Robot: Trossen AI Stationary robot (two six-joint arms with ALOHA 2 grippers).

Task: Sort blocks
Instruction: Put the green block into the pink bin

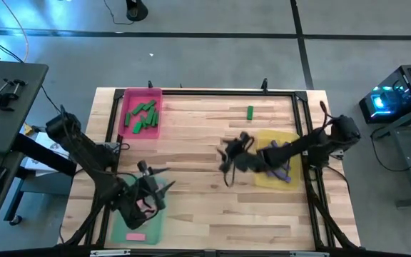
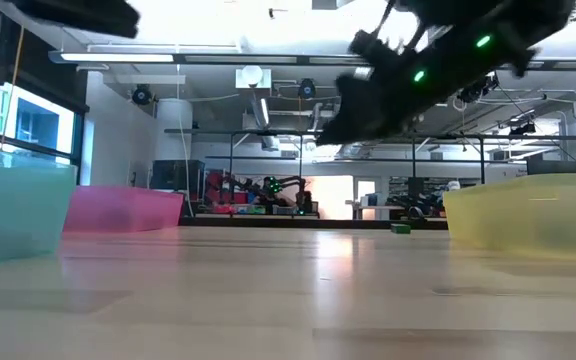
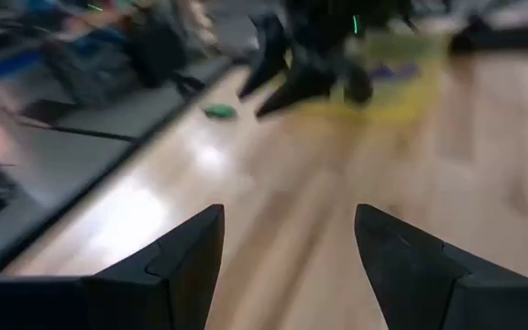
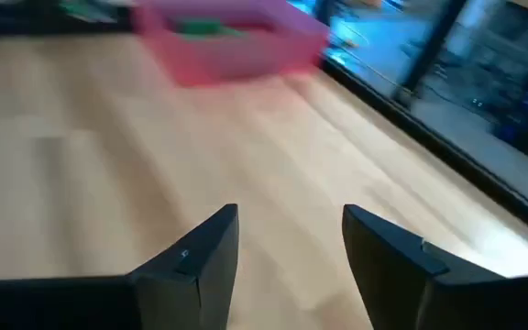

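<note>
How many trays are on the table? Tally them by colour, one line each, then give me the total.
Pink tray: 1
Green tray: 1
Yellow tray: 1
Total: 3

Open wood between pink tray and yellow tray; a loose green block lies on it.
</note>
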